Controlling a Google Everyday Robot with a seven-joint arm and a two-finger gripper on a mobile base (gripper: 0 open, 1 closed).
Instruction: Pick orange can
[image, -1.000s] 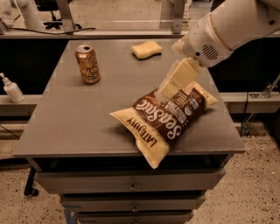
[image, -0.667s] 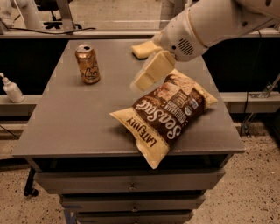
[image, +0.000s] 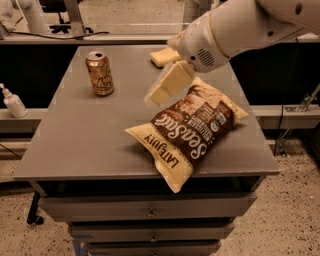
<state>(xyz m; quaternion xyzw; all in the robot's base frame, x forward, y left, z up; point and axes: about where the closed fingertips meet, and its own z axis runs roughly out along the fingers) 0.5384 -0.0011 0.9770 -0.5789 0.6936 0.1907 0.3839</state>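
The orange can (image: 100, 73) stands upright near the back left of the grey table (image: 85, 145), its silver pull-tab top showing. My gripper (image: 165, 86) hangs above the table's middle, to the right of the can and well apart from it, over the upper left edge of the chip bag. It holds nothing that I can see. The white arm (image: 235, 27) comes in from the upper right.
A large brown and yellow chip bag (image: 192, 130) lies on the table's right front. A yellow sponge (image: 164, 56) lies at the back, partly hidden by my arm. A white pump bottle (image: 14, 102) stands on a ledge at the left. Drawers (image: 150, 210) sit under the tabletop.
My gripper and arm have moved left across the table, from above the bag's right end toward the can. The can, bag and sponge have stayed put.
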